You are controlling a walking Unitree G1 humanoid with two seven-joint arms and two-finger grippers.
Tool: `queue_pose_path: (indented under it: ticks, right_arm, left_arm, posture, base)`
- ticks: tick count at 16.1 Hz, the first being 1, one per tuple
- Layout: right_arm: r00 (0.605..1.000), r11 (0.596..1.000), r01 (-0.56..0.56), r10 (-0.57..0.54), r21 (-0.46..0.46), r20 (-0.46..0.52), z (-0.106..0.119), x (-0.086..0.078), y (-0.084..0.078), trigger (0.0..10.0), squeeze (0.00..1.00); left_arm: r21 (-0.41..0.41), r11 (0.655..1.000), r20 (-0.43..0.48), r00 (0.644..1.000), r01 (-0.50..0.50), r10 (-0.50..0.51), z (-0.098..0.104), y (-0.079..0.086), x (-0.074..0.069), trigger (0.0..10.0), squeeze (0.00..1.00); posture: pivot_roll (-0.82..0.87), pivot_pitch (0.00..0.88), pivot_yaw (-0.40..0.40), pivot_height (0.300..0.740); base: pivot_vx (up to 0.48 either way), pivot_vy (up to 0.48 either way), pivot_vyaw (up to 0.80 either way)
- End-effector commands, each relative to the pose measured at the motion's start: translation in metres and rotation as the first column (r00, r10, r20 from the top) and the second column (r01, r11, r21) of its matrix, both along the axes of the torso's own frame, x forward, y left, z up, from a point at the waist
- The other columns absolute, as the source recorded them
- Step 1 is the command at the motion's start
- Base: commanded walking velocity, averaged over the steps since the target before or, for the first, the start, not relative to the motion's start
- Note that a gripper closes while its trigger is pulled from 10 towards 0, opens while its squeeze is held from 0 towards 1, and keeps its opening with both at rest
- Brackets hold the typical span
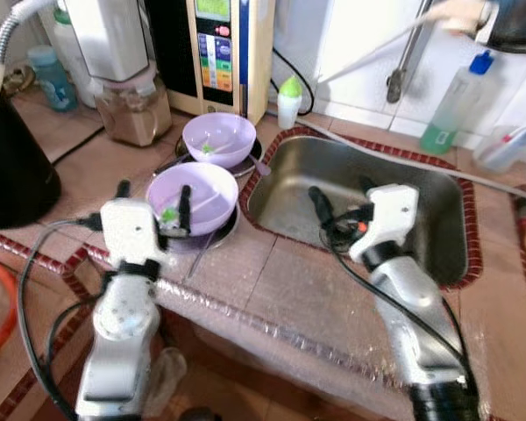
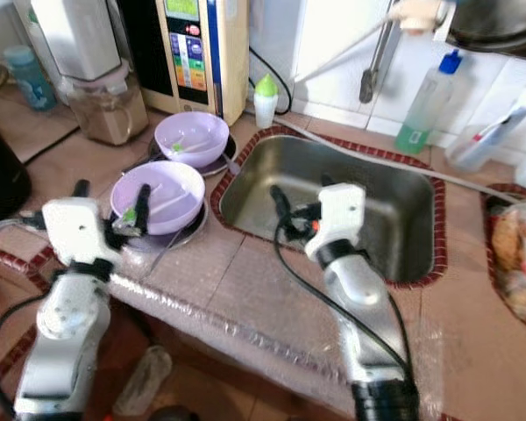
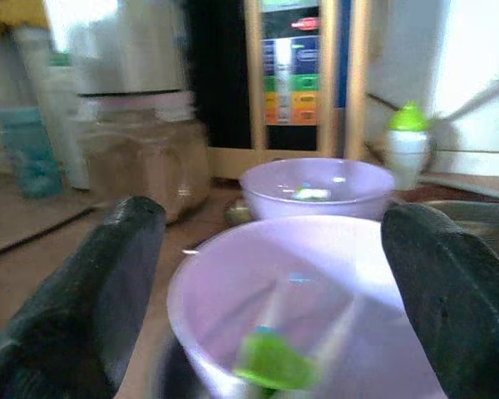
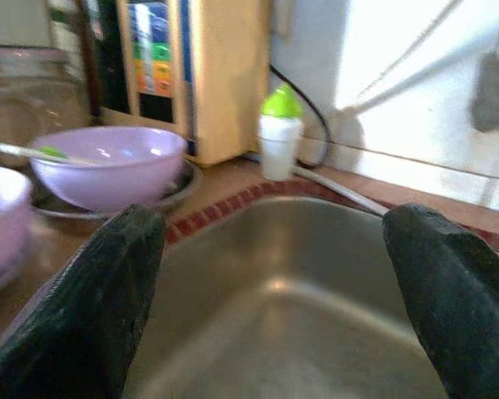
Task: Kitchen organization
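Two lilac bowls stand on metal plates left of the steel sink (image 1: 438, 219). The near bowl (image 1: 206, 189) holds a white spoon and a green piece (image 3: 274, 366). The far bowl (image 1: 219, 139) also holds a utensil with some green on it. My left gripper (image 1: 154, 195) is open at the near bowl's front rim, with one finger over the bowl and the other outside it to the left. My right gripper (image 1: 342, 197) is open and hangs over the sink's left half with nothing between its fingers (image 4: 91, 307).
A water machine (image 1: 215, 53), a jar of brown contents (image 1: 133, 110) and a black kettle (image 1: 13, 149) stand behind and left of the bowls. A small green-capped bottle (image 1: 288, 101) sits by the sink corner, and a blue-capped bottle (image 1: 456, 105) at the back right.
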State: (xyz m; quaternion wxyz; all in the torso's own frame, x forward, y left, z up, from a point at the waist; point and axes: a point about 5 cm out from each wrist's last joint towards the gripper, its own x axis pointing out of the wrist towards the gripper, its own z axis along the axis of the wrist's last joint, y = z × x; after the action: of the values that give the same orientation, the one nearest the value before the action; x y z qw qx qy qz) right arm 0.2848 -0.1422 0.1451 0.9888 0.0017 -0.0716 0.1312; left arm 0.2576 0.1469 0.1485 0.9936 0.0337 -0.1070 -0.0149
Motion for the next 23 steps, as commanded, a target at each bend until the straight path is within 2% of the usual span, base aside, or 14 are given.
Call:
queue_pose_path:
  ticks: [1, 3, 7, 9, 14, 15, 16, 17, 19, 23]
  right_arm:
    - [1.000, 1.000, -0.006, 0.006, 0.002, 0.004, 0.001, 0.000, 0.001, 10.0, 0.00]
    - [1.000, 1.000, -0.009, 0.009, 0.001, 0.003, 0.001, 0.000, 0.002, 10.0, 0.00]
    - [1.000, 1.000, -0.022, 0.022, -0.003, -0.004, 0.000, 0.001, 0.003, 10.0, 0.00]
    - [0.999, 0.999, -0.051, 0.051, -0.004, -0.021, -0.001, 0.002, 0.004, 10.0, 0.00]
    - [0.997, 0.998, -0.069, 0.069, -0.006, -0.023, -0.001, 0.003, 0.006, 10.0, 0.00]
    - [0.997, 0.997, -0.072, 0.072, -0.007, -0.024, -0.002, 0.002, 0.007, 10.0, 0.00]
    - [0.997, 0.997, -0.074, 0.074, -0.007, -0.024, -0.002, 0.002, 0.007, 10.0, 0.00]
    - [0.997, 0.997, -0.076, 0.076, -0.008, -0.024, -0.002, 0.002, 0.007, 10.0, 0.00]
    - [0.996, 0.995, -0.088, 0.088, -0.035, -0.013, 0.000, 0.002, 0.007, 10.0, 0.00]
    - [0.996, 0.996, -0.085, 0.084, -0.031, -0.005, 0.001, 0.002, 0.008, 10.0, 0.00]
  left_arm:
    - [0.011, 1.000, 0.010, 1.000, -0.011, 0.011, 0.003, 0.003, -0.001, 10.0, 0.00]
    - [0.011, 1.000, 0.004, 1.000, -0.009, 0.009, 0.001, 0.003, -0.001, 10.0, 0.00]
    - [0.019, 0.999, -0.043, 0.999, 0.030, -0.029, -0.015, 0.003, -0.006, 10.0, 0.00]
    - [-0.010, 0.995, -0.086, 0.991, 0.103, -0.104, -0.025, -0.004, -0.008, 10.0, 0.00]
    - [-0.028, 0.986, -0.101, 0.981, 0.166, -0.168, -0.032, -0.011, -0.008, 10.0, 0.00]
    - [-0.030, 0.984, -0.106, 0.979, 0.173, -0.175, -0.033, -0.012, -0.006, 4.9, 0.00]
    - [-0.031, 0.984, -0.116, 0.977, 0.176, -0.178, -0.035, -0.013, -0.005, 3.4, 0.00]
    - [-0.029, 0.984, -0.118, 0.976, 0.178, -0.181, -0.036, -0.013, -0.005, 0.0, 0.00]
    - [-0.030, 0.983, -0.111, 0.977, 0.182, -0.184, -0.036, -0.014, -0.002, 0.0, 0.00]
    - [-0.024, 0.984, -0.096, 0.979, 0.177, -0.179, -0.034, -0.014, 0.001, 0.0, 0.00]
  posture:
    - [0.04, 0.032, -0.023, 0.740]
    - [0.04, 0.033, -0.025, 0.740]
    - [0.04, 0.032, -0.030, 0.740]
    - [0.04, 0.028, -0.033, 0.740]
    - [0.04, 0.027, -0.030, 0.740]
    - [0.03, 0.026, -0.029, 0.740]
    - [0.03, 0.026, -0.028, 0.740]
    - [0.03, 0.027, -0.027, 0.740]
    - [0.03, 0.027, -0.027, 0.740]
    - [0.03, 0.026, -0.026, 0.740]
  base:
    - [0.000, 0.000, 0.00]
    - [0.000, 0.000, 0.00]
    - [0.000, 0.000, 0.00]
    - [0.000, 0.000, 0.00]
    - [0.000, 0.000, 0.00]
    - [0.000, 0.000, 0.00]
    - [0.000, 0.000, 0.00]
    - [0.000, 0.000, 0.00]
    - [0.000, 0.000, 0.00]
    - [0.000, 0.000, 0.46]
